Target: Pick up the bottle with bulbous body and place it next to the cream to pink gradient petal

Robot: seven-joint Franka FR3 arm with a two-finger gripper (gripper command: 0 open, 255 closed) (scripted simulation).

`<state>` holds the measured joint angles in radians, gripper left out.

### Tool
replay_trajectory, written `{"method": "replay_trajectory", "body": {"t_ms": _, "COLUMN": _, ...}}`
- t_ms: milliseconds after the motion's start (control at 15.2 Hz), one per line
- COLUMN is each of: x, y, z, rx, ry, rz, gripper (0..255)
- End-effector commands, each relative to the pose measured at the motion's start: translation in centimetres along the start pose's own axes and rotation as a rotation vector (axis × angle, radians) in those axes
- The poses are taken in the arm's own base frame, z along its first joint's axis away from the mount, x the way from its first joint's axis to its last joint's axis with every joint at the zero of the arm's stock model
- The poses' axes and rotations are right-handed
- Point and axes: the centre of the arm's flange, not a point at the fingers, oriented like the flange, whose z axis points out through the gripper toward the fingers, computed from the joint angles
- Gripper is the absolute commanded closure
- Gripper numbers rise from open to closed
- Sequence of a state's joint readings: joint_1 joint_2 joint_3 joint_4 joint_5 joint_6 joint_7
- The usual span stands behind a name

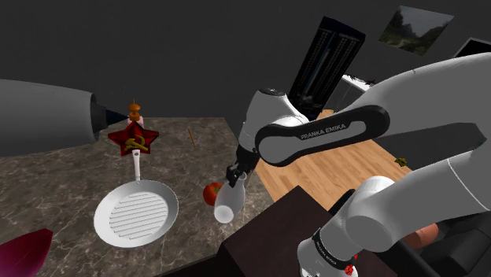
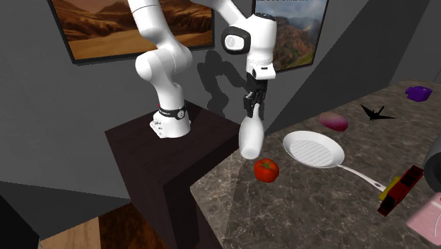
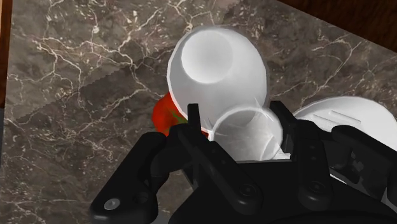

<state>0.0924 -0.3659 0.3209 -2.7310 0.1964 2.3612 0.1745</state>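
A white bottle (image 1: 227,201) with a bulbous body hangs neck-up in the air, and my gripper (image 1: 237,174) is shut on its neck. It floats above the marble counter's near edge, just beside a red tomato (image 1: 211,192). In the second exterior view the bottle (image 2: 250,139) hangs under the gripper (image 2: 252,106), above and left of the tomato (image 2: 266,170). The wrist view shows the bottle (image 3: 216,63) from above, its neck clasped between the fingers (image 3: 194,119). The pink petal (image 2: 333,120) lies beyond the pan, and in the shoulder view the petal (image 1: 23,252) sits at the lower left.
A white ridged frying pan (image 1: 135,214) lies on the marble counter (image 1: 63,181) between the bottle and the petal. A red star-shaped object (image 1: 134,140) and a big grey cylinder (image 1: 47,118) sit farther back. A black bird figure (image 2: 374,112) and a purple object (image 2: 418,92) lie far off.
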Motion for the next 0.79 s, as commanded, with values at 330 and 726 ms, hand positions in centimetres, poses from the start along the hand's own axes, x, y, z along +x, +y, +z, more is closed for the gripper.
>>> {"method": "replay_trajectory", "body": {"t_ms": 330, "x": -0.1, "y": -0.1, "z": -3.8, "rx": 0.000, "ry": 0.000, "rz": 0.000, "gripper": 255}}
{"method": "replay_trajectory", "body": {"t_ms": 726, "x": -0.1, "y": -0.1, "z": -6.9, "rx": 0.000, "ry": 0.000, "rz": 0.000, "gripper": 255}}
